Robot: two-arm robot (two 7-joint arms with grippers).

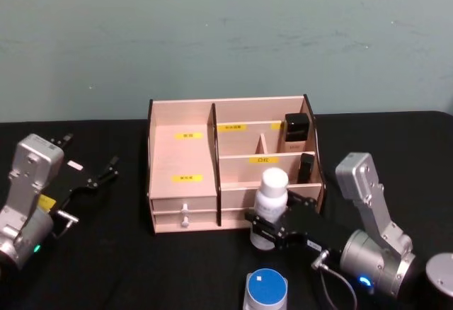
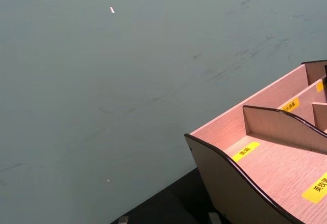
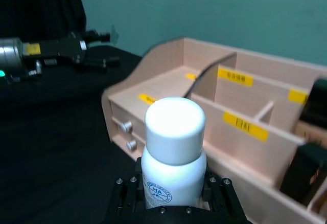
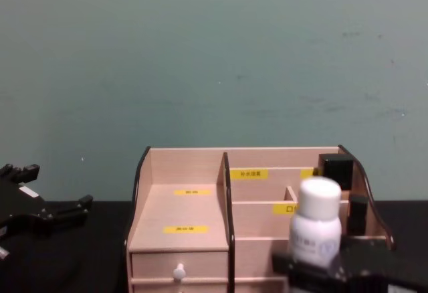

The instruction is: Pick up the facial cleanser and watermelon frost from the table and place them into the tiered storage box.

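Note:
My right gripper is shut on a white bottle with a white cap, most likely the facial cleanser, held upright just in front of the tiered storage box. In the right wrist view the bottle rises between the fingers, with the box beyond it. The chest view shows the bottle before the box's right half. A white container with a blue top, perhaps the watermelon frost, stands on the table near the front edge. My left gripper rests open at the left, apart from everything.
Two black items stand in the box's right-hand compartments. The black table stretches to both sides of the box. A teal wall rises behind. In the left wrist view the box's curved left side is close.

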